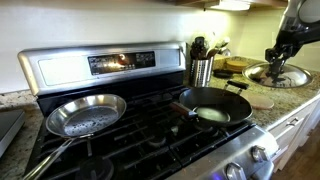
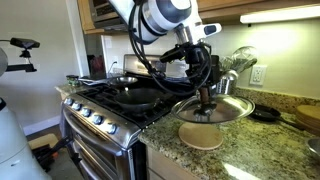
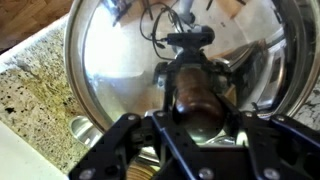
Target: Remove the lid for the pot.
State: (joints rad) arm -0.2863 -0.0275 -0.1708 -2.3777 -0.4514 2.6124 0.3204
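Your gripper [image 2: 205, 97] is out over the granite counter [image 2: 262, 148], beside the stove [image 2: 100, 112], and its fingers are clamped on the small dark knob [image 3: 194, 92] at the centre of the lid [image 2: 228, 109]. In the wrist view the knob sits squarely between the two black fingers [image 3: 122, 132], with the domed metal and its shiny rim filling most of the picture and speckled stone showing past the rim on one side.

You have the lid hanging close to level under the gripper, directly above a round tan disc [image 2: 203, 137] that lies on the counter. The lid looks clear of the stone and the disc.

In an exterior view the lid [image 1: 278, 75] shows over the counter just beside the stove, close to the pot [image 1: 213, 106]. The pot sits uncovered on a burner at the counter end of the stove, its black interior open to view. A silver frying pan [image 1: 86, 114] rests on the burner at the stove's other end, apart from the pot. A steel utensil holder [image 1: 202, 68] stands behind the pot at the stove's back corner.
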